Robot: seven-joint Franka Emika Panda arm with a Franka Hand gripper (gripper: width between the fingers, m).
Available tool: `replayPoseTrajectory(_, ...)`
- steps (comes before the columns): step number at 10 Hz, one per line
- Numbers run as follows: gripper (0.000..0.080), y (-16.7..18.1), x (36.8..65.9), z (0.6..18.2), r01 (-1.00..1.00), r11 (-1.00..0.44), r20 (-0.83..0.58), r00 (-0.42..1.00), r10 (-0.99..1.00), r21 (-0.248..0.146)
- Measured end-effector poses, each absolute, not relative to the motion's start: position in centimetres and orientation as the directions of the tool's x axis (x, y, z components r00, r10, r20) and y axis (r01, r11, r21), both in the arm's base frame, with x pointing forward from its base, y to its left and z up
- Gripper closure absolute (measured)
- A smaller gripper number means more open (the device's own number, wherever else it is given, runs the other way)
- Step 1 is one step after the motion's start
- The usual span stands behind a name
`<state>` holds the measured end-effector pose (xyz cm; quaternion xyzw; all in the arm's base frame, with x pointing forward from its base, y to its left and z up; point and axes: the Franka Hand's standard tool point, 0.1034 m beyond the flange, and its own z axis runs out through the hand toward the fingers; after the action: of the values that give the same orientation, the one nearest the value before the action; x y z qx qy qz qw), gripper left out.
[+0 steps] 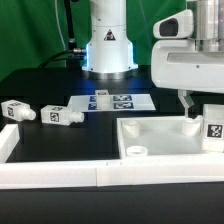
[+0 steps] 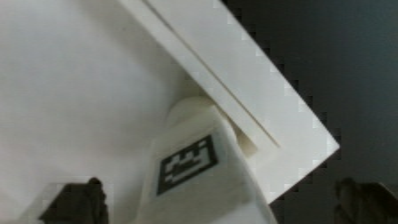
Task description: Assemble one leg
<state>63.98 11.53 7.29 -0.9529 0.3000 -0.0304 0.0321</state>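
Leg [image 1: 212,128]: upright at the tray-like piece's [image 1: 160,140] corner, exterior view's right.
Claw [image 1: 194,118]: fingers spread, just beside the leg, gripping nothing.
Next: we centre, close squarely, avoid tilting.

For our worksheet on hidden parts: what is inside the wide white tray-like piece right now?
Inside the tray a tagged leg stands in the corner at the exterior view's right, under the gripper. A round socket shows in another corner. The leg's foot is hidden.

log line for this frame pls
gripper: jaws open, either side of leg | leg: upright in tray | two legs loose on table
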Motion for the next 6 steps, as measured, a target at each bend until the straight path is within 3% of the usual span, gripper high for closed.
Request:
replayPoseTrajectory(1,0.015,11.29,64.29,7.32,-0.42,-0.905,0.069,0.903,-0.424,-0.061)
replayPoseTrajectory(4,0.0165,11.08,64.46,7.18,-0.466,-0.882,0.075,0.879,-0.47,-0.069)
replayPoseTrajectory(6,0.0516,11.08,64.45,7.17,-0.558,-0.826,0.067,0.824,-0.563,-0.076)
